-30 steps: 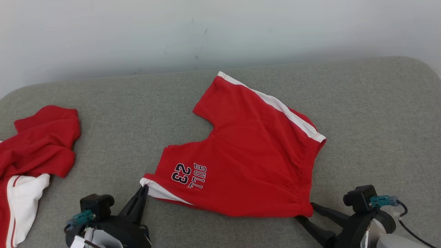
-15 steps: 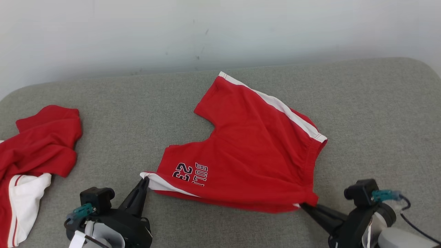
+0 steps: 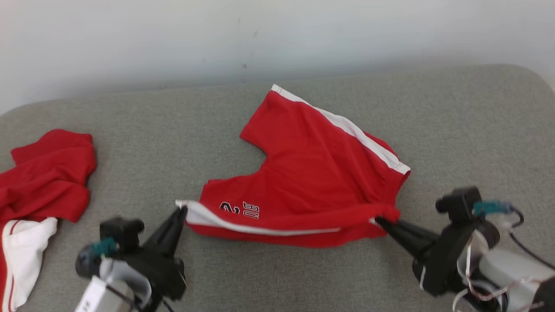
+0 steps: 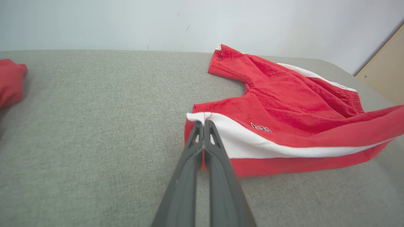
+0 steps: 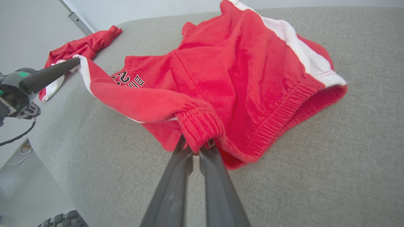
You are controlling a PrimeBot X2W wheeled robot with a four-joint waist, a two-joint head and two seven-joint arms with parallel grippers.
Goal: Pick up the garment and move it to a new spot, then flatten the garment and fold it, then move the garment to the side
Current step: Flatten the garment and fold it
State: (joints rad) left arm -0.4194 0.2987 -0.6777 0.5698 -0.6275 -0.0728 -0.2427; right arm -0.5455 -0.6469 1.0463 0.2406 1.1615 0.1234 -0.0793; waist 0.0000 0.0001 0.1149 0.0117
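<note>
The red cotton shorts with white side stripes and dark number lettering (image 3: 316,173) lie near the middle of the grey woven-fabric cushion (image 3: 143,143). Their near edge is raised off the cushion and sagging in a slack curve between the two grippers, while the far leg and the far end of the waistband rest on the fabric. The left gripper (image 3: 181,211) has its two dark fingers pressed together on the white-striped hem corner of the near leg. The right gripper (image 3: 378,220) pinches the near corner of the gathered elastic waistband, fingers closed on bunched red cloth. The raised edge hides part of the lettering. A crumpled red and white garment (image 3: 43,177) lies at the cushion's left end, well apart from the shorts, and a pale wall (image 3: 173,34) stands behind
</note>
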